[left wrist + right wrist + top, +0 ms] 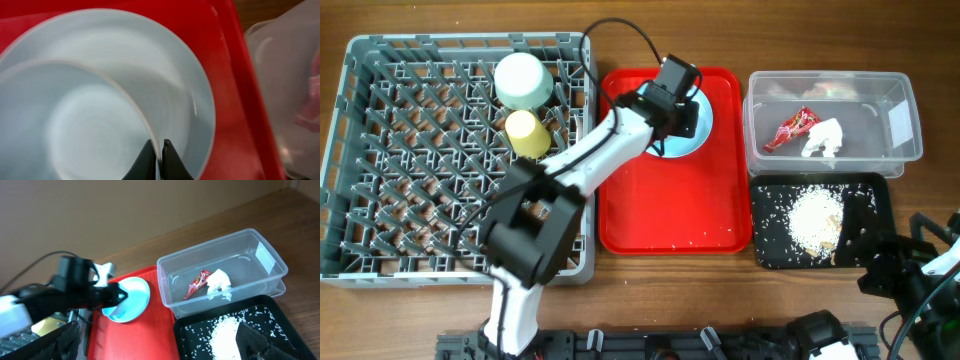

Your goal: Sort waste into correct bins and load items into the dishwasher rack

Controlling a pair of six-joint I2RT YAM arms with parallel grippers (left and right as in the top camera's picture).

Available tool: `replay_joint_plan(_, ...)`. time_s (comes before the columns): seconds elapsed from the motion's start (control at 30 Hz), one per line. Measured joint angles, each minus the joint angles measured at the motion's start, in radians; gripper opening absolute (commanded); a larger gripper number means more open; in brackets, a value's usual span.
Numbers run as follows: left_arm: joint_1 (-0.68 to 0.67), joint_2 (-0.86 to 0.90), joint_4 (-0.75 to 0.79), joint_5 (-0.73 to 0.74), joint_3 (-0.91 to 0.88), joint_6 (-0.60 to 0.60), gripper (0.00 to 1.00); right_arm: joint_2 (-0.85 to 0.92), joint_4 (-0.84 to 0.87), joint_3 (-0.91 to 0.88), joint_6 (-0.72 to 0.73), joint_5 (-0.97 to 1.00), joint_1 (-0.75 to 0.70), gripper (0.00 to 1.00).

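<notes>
left gripper (159, 155) pinching light blue plate (165, 75) rim, jaws nearly closed | plate tilting at 12 o'clock of red tray (660, 220) | right gripper (890, 272) sitting at table's 5 o'clock, fully open | dishwasher rack (410, 180) holding 1 green bowl (523, 80), 1 yellow cup (526, 132) | clear tub (905, 130) holding 1 wrapper (790, 128), 1 tissue (824, 138) | black tray (770, 240) carrying 1 rice pile (815, 218)

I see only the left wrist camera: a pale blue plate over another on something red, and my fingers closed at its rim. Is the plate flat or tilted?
Observer: Tilted. In the right wrist view the light blue plate leans over another plate on the red tray, with the left gripper holding its rim.
Operator: What is in the rack?
Observer: The dishwasher rack holds a pale green bowl and a yellow cup, in its far corner beside the red tray.
Operator: And that blur on my right?
Observer: It is the clear tub, with a red wrapper and a white tissue inside.
</notes>
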Motion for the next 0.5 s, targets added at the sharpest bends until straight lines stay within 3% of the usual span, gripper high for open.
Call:
replay_joint_plan(0.07, 0.003, -0.108, -0.064, 0.021, -0.012, -0.001, 0.04, 0.000, 0.000, 0.000, 0.000, 0.000, 0.000, 1.00)
replay_joint_plan(0.17, 0.003, -0.421, -0.200, 0.061, -0.013, -0.003, 0.04, 0.000, -0.001, 0.000, 0.000, 0.000, 0.000, 1.00)
replay_joint_plan(0.27, 0.047, -0.711, -0.426, 0.110, 0.005, -0.003, 0.04, 0.000, 0.000, 0.000, 0.000, 0.000, 0.000, 1.00)
replay_joint_plan(0.37, 0.250, -0.919, -0.711, 0.197, 0.013, 0.009, 0.04, 0.000, 0.000, 0.000, 0.000, 0.000, 0.000, 1.00)
replay_joint_plan(0.5, 0.549, -0.967, -0.933, 0.440, 0.002, 0.116, 0.04, 0.000, 0.001, 0.000, 0.000, 0.000, 0.000, 1.00)
